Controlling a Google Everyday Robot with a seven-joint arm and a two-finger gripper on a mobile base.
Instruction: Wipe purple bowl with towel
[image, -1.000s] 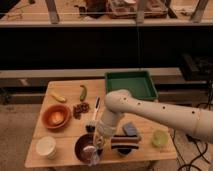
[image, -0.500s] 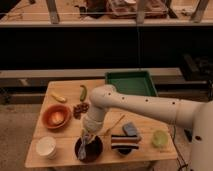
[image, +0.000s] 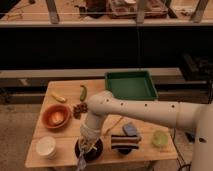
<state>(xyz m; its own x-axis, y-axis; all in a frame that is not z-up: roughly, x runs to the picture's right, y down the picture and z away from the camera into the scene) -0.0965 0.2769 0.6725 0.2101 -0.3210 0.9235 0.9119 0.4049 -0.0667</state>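
The purple bowl (image: 93, 149) is a nearly black round bowl near the table's front edge, left of the middle, partly covered by my wrist. My gripper (image: 86, 146) slants down over the bowl's left part. The towel (image: 82, 159), a pale limp cloth, hangs from the gripper across the bowl's front left rim and over the table edge.
An orange bowl (image: 56, 116) stands at the left, a white cup (image: 46, 147) at the front left. A folded striped dark cloth (image: 123, 142), a small blue block (image: 131, 130) and a green cup (image: 160, 138) lie right. A green tray (image: 131, 84) sits at the back right.
My arm has swung left and drawn in over the bowl; the towel has shifted with it toward the bowl's front left rim.
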